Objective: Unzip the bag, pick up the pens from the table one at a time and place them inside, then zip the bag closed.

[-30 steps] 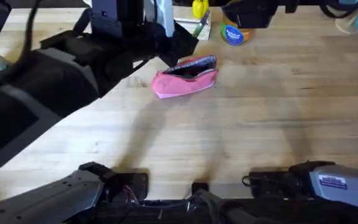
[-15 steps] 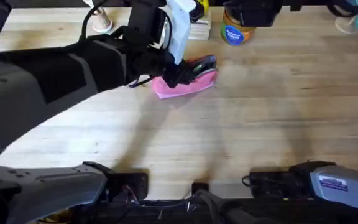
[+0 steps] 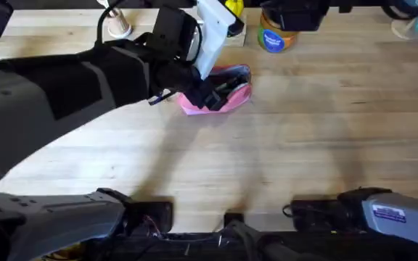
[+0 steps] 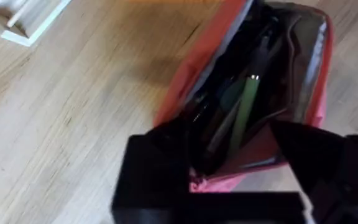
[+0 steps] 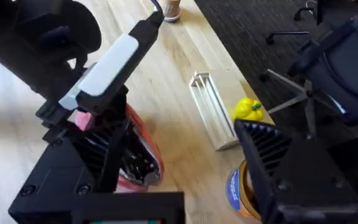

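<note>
Pale table [image 3: 303,145] holds the unzipped bag [image 3: 232,96] — left gripper [image 4: 229,168] spread wide above it, green pen [image 4: 245,112] inside.

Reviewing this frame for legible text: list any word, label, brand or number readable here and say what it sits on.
None can be read.
Blue label on the orange-lidded jar: printing present, too blurred to read.
White sticker on the right arm's base: dark print, too small to read.
Pink bag, green pen inside it, and table: no lettering visible.
</note>
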Robot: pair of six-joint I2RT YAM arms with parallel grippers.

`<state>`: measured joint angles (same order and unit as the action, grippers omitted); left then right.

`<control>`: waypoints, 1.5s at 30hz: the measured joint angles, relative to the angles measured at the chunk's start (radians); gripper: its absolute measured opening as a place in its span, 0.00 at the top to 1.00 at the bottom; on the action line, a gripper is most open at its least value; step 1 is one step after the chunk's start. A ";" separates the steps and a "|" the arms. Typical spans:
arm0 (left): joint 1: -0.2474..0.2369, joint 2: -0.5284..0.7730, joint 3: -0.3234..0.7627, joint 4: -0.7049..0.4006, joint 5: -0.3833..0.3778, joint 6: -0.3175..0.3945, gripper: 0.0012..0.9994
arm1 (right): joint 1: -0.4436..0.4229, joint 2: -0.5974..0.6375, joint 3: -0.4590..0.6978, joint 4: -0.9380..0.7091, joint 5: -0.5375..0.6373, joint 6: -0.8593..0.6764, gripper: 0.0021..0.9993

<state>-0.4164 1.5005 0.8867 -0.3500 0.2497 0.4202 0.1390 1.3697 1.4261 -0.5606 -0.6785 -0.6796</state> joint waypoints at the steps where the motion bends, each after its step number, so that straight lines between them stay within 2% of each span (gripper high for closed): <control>1: 0.000 0.000 0.000 -0.001 0.001 0.000 0.14 | 0.000 0.000 0.000 0.000 0.000 0.000 0.00; 2: 0.000 0.000 0.000 -0.002 0.005 0.000 0.04 | 0.000 0.000 0.000 0.000 0.000 0.000 0.00; 3: 0.000 0.000 0.000 -0.002 0.008 0.001 0.02 | 0.000 0.000 0.000 0.000 0.000 0.000 0.00; 11: 0.008 -0.027 -0.001 -0.008 0.051 0.003 0.01 | 0.000 0.000 0.000 0.000 0.000 0.000 0.00; 14: 0.013 -0.093 -0.002 -0.022 0.058 0.003 0.01 | 0.000 0.000 0.000 0.000 0.000 0.000 0.00; 17: 0.039 -0.202 -0.002 -0.032 0.063 0.003 0.01 | 0.000 0.000 0.000 -0.001 0.000 0.000 0.00; 20: 0.089 -0.317 -0.001 -0.042 0.012 0.003 0.01 | 0.000 0.000 0.000 -0.028 0.000 0.000 0.00; 24: 0.146 -0.410 0.001 -0.177 -0.064 0.003 0.01 | 0.016 0.000 0.000 -0.129 0.000 0.002 0.00; 31: 0.166 -0.409 0.001 -0.275 -0.090 0.003 0.01 | 0.100 0.000 0.000 -0.344 -0.035 0.028 0.00; 34: 0.223 -0.394 0.001 -0.320 -0.069 0.017 0.01 | 0.120 0.000 0.000 -0.381 -0.066 0.081 0.00; 38: 0.358 -0.386 0.001 -0.367 0.055 0.094 0.01 | 0.124 0.003 0.000 -0.382 -0.086 0.193 0.00; 42: 0.506 -0.386 0.001 -0.429 0.226 0.220 0.01 | 0.125 0.019 0.000 -0.384 -0.080 0.264 0.00; 45: 0.590 -0.376 0.001 -0.512 0.333 0.341 0.01 | 0.138 0.023 0.000 -0.385 -0.015 0.302 0.00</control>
<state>0.1738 1.1250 0.8875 -0.8623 0.5829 0.7611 0.2768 1.3922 1.4261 -0.9455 -0.6933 -0.3776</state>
